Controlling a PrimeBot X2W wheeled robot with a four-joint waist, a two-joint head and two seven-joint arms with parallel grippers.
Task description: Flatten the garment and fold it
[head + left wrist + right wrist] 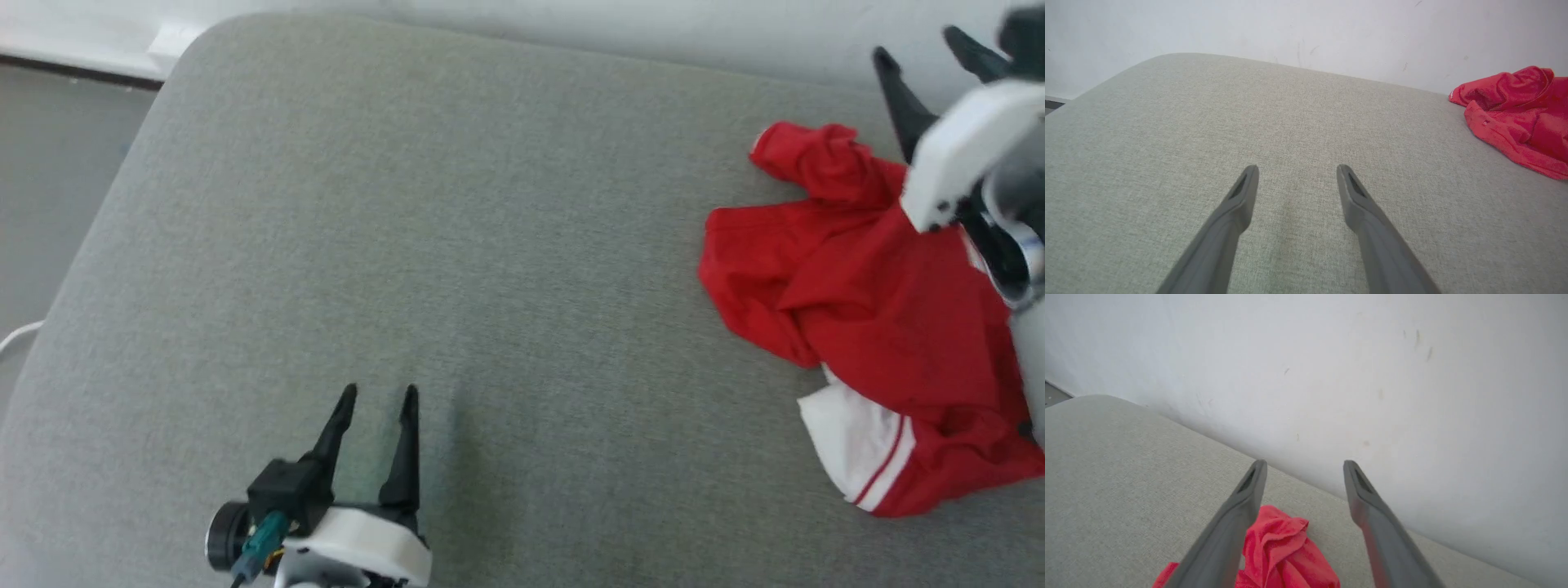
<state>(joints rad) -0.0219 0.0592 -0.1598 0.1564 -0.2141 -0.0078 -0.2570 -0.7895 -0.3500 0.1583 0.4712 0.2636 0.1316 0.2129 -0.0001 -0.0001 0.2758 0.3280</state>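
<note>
Poised over the crumpled garment (865, 310) with right gripper (914, 42) wide, empty (presumably choosing a corner to spread); left gripper (380, 391) wide too, waiting well apart.

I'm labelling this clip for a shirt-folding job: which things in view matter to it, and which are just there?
Part of the job:
- red T-shirt, crumpled at the cushion's right side
- left claw, open over bare cushion
- right claw, open, holding nothing

Just there:
- grey cushion, the surface under the shirt
- white wall
- floor
- white cable
</note>
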